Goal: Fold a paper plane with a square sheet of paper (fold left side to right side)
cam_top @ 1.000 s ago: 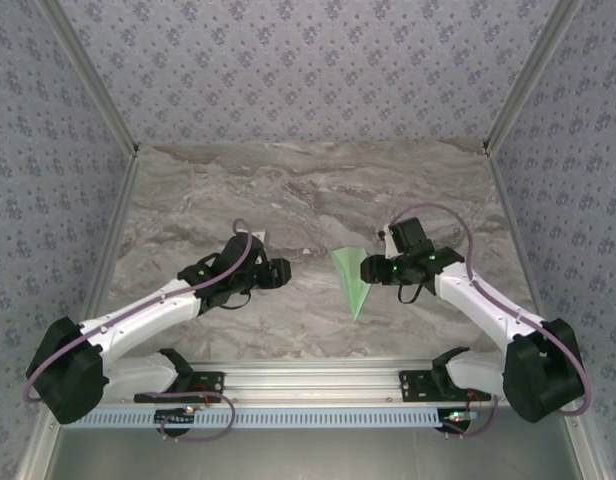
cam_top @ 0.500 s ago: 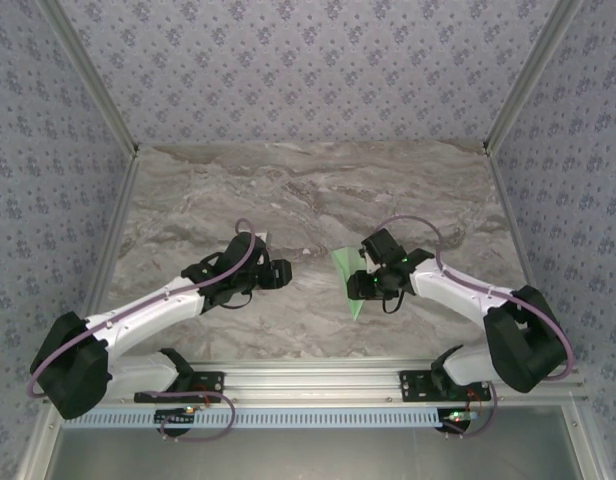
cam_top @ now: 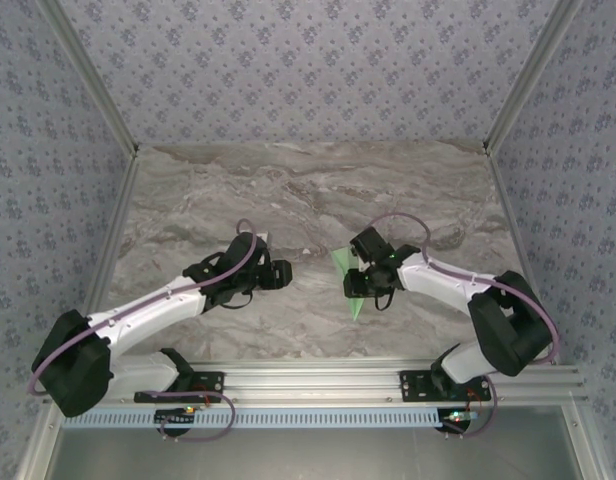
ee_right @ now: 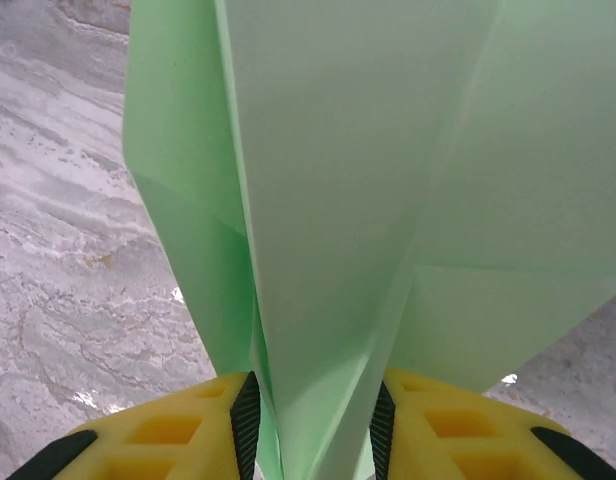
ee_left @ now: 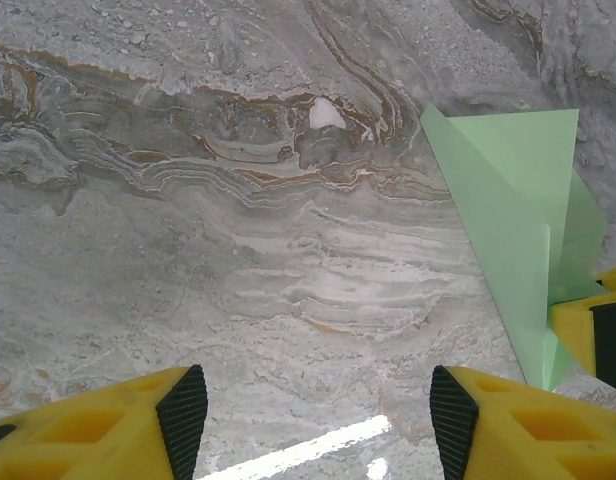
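Right gripper (ee_right: 310, 420) straddles the paper plane (ee_right: 338, 200), clamped or not I cannot tell; left gripper (ee_left: 318, 410) gapes open nearby.

pale green kite-shaped paper plane (ee_left: 508, 230): plain, uniform. grey marble-pattern worktop (cam_top: 288, 190): brown veining. left claw (ee_left: 313, 405): yellow fingers (ee_left: 528, 430), black pads (ee_left: 183, 415). blue-grey walls (cam_top: 308, 70): floral print.

Tabletop (cam_top: 288, 190): grey-brown marble pattern. Walls (cam_top: 288, 70): blue-grey floral wallpaper, three sides. Aluminium posts (cam_top: 88, 75) at back corners, aluminium rail (cam_top: 318, 382) along near edge.
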Tool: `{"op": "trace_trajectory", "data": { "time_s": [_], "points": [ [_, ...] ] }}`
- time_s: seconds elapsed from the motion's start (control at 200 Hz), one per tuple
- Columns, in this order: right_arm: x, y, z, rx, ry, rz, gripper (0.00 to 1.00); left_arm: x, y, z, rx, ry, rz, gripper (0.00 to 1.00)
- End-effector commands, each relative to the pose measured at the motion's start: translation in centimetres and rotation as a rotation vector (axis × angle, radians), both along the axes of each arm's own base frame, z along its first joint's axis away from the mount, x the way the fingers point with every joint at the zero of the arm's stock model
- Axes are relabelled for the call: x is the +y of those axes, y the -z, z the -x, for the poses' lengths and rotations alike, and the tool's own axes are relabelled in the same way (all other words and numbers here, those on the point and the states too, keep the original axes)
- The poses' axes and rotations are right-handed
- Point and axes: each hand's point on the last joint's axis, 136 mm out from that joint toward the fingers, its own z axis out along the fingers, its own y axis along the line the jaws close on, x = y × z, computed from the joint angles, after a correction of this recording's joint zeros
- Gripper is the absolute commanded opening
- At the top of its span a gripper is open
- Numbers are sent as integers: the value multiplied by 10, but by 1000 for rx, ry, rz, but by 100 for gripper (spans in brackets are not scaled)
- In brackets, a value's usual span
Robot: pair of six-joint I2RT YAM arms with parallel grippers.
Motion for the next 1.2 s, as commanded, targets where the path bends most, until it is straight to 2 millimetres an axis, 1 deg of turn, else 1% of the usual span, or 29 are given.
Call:
{"op": "trace_trajectory", "data": {
  "time_s": [0.0,0.275,0.655,0.934,1.029,1.109,1.194],
  "points": [
    [4,-3,-8,-25,-12,18,37,-6,-10,-7,-21,13,13,63],
    [6,6,-12,-13,-24,54,37,-8,-5,-6,-8,21,5,63],
    [10,26,-6,44,-54,110,37,-7,0,-6,3,23,-7,64],
    [0,43,3,110,-56,182,37,-6,2,-5,9,22,-11,64],
    [-4,45,4,117,-50,208,36,-6,2,-4,8,23,-12,64],
    [-6,42,3,107,-47,213,32,-6,2,-4,8,23,-13,64],
    [-3,35,0,89,-47,198,25,-6,2,-4,10,22,-13,64]
  ]
}}
